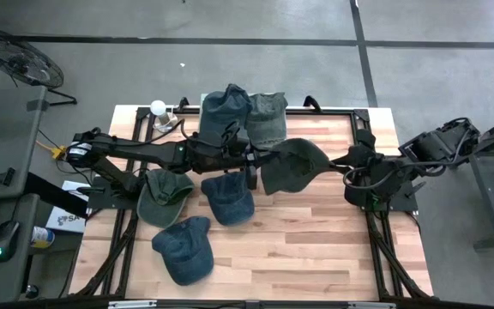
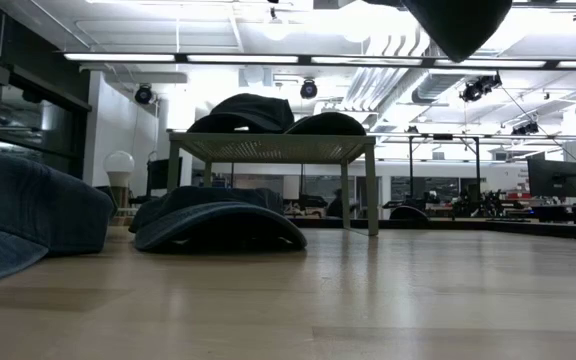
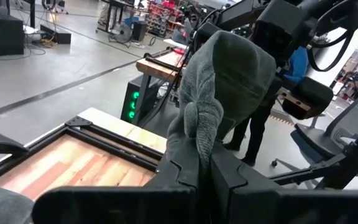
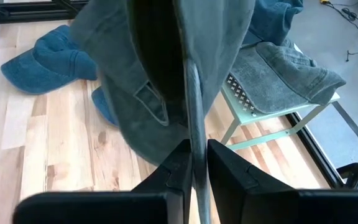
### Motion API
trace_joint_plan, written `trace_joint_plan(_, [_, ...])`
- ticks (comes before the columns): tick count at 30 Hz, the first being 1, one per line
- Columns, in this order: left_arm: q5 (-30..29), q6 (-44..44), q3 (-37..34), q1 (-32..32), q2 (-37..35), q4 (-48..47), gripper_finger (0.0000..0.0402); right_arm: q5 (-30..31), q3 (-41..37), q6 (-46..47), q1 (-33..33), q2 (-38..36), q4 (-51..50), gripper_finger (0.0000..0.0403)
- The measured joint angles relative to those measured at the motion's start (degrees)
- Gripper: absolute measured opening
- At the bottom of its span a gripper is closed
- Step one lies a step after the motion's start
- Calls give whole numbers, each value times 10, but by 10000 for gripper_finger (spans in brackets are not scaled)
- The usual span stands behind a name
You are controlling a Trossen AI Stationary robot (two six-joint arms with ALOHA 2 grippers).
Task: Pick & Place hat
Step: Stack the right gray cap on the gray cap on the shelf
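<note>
A dark green hat [image 1: 292, 165] hangs in the air over the middle of the table, between my two grippers. It shows at the top of the low view [image 2: 458, 25], clear of the table. My left gripper [image 1: 257, 163] is shut on the hat's left side. My right gripper [image 1: 336, 163] is shut on its right side. Two more hats, a blue one [image 1: 225, 107] and a grey-green one [image 1: 266, 116], lie on a small mesh stand [image 4: 244, 99] at the far edge. My left gripper pinches a bunched fold of the hat's cloth [image 3: 199, 134] between its two fingers, coming level from the table's left. The hat stands out beyond the fingers, lifted clear of the table. My right gripper pinches a thin edge of the hat [image 4: 194, 134] between its two fingers, coming from the table's right. The edge runs along the fingers. The hat's back strap [image 4: 151, 99] shows beside it, and the hat is clear of the table.
A green hat [image 1: 163, 196] and two blue hats [image 1: 228, 197] [image 1: 185, 249] lie on the wooden table, left of centre and toward the near edge. A light bulb [image 1: 159, 109] stands at the far left. The table's near right part [image 1: 316, 249] is bare wood.
</note>
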Motion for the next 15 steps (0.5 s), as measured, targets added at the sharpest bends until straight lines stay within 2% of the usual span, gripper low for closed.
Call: trace_joint_plan(15, [-3, -9, 0, 0, 0, 0, 1, -4, 0, 32, 0, -62, -19, 34])
